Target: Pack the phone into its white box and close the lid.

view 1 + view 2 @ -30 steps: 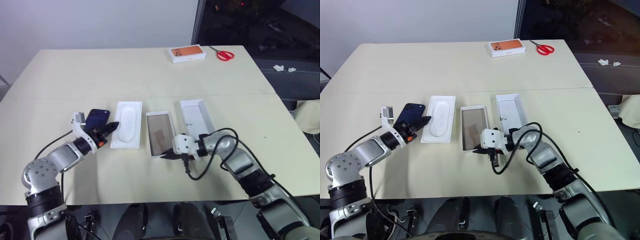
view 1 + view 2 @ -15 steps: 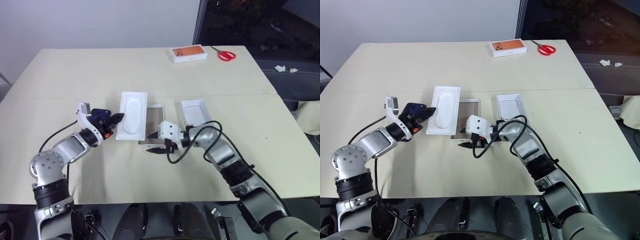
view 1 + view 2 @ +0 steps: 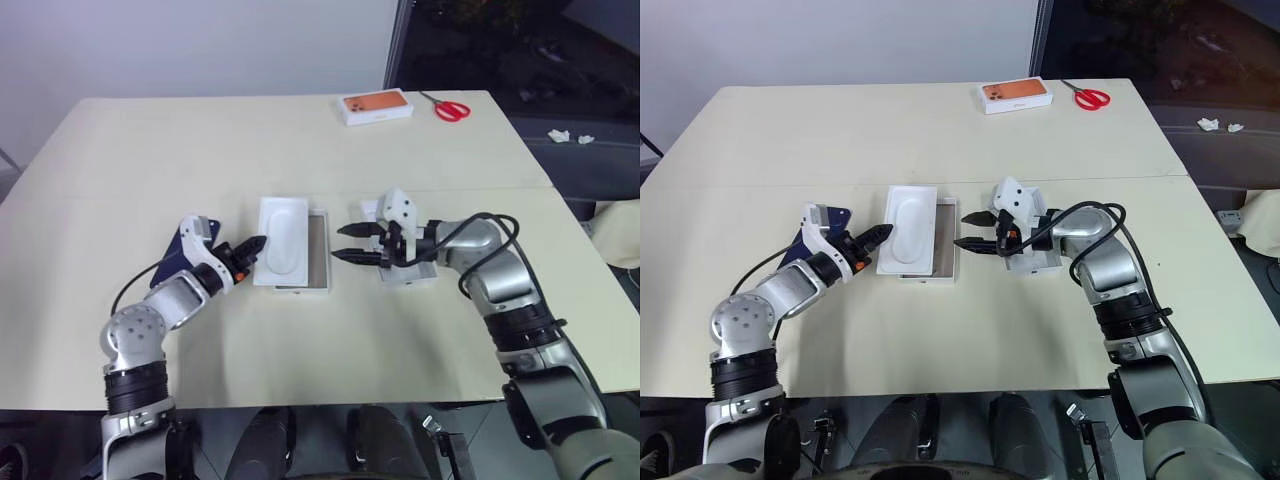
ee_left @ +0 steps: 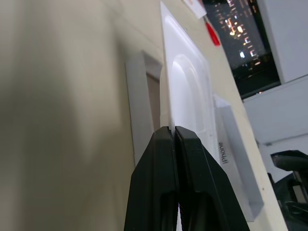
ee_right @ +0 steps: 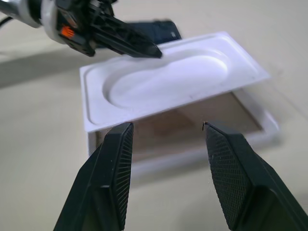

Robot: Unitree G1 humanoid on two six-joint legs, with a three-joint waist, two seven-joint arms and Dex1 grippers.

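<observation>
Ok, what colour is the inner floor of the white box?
Tan-brown, under the raised insert; the white box shows it best in the right wrist view.

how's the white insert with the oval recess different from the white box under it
The insert is all white with an oval recess pressed into it; the white box has a tan-brown floor inside raised white walls. The insert is thin and held at its edge by the shut left gripper, partly covering the box; the box lies flat on the table, ungripped. The open right gripper hovers beside them. Both are white, rectangular and alike in outline.
</observation>
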